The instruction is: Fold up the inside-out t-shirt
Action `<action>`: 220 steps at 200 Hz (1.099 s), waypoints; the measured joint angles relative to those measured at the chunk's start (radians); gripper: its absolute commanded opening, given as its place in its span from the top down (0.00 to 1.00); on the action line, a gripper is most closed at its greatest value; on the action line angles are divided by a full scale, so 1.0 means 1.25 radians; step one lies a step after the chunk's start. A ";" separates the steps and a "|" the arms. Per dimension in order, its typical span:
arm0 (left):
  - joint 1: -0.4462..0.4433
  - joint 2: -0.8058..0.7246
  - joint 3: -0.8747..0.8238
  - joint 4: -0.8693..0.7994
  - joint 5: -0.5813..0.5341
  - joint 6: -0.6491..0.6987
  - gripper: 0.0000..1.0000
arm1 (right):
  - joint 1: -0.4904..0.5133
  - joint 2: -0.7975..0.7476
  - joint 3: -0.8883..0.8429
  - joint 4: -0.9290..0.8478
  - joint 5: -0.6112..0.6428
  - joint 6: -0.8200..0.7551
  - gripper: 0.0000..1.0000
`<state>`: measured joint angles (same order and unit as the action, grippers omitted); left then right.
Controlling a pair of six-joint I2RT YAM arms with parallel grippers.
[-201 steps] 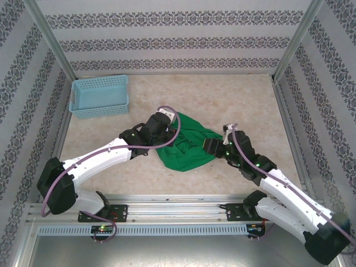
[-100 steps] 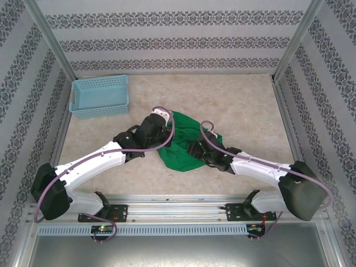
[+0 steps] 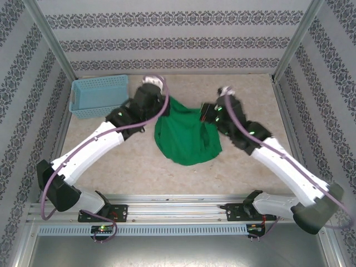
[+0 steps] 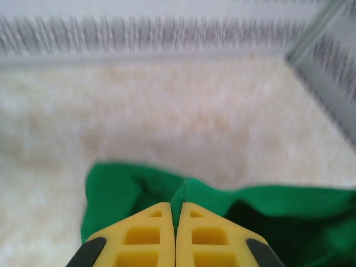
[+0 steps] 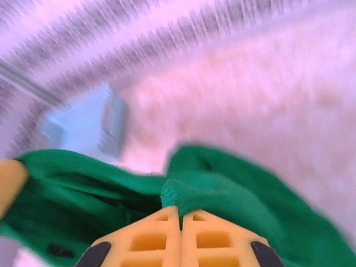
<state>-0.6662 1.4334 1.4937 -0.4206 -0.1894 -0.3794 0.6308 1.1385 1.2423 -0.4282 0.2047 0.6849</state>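
Left gripper (image 4: 175,214): jaws together, clamped on a thin ridge of shirt (image 3: 186,139) cloth at the tips. Right gripper (image 5: 179,214): jaws together too, w/ a small bunched fold of cloth nipped btwn the tips. Seen from the top, the grips sit at the shirt's far-left and far-right corners, its far edge running btwn them w/ a slight sag. The rest spreads into a rounded lobe toward the near edge; can't tell if it's resting on the table (image 3: 250,92) or hanging clear. Shirt is mid-tabletop, a bit toward the far edge. Basket (image 3: 100,111) in the far-left corner, just beside the left wrist, apart from the shirt. Bare tabletop far of the shirt up to the far edge, right of it to the right edge, and a wide strip btwn its lobe and the near edge.
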 measured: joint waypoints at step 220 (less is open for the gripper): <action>-0.021 -0.177 -0.448 0.169 0.169 -0.013 0.30 | 0.016 0.116 -0.193 0.137 -0.235 -0.011 0.96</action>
<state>-0.6930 1.2118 0.9333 -0.2092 0.0219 -0.3962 0.6506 1.2831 1.0012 -0.2573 -0.0891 0.6716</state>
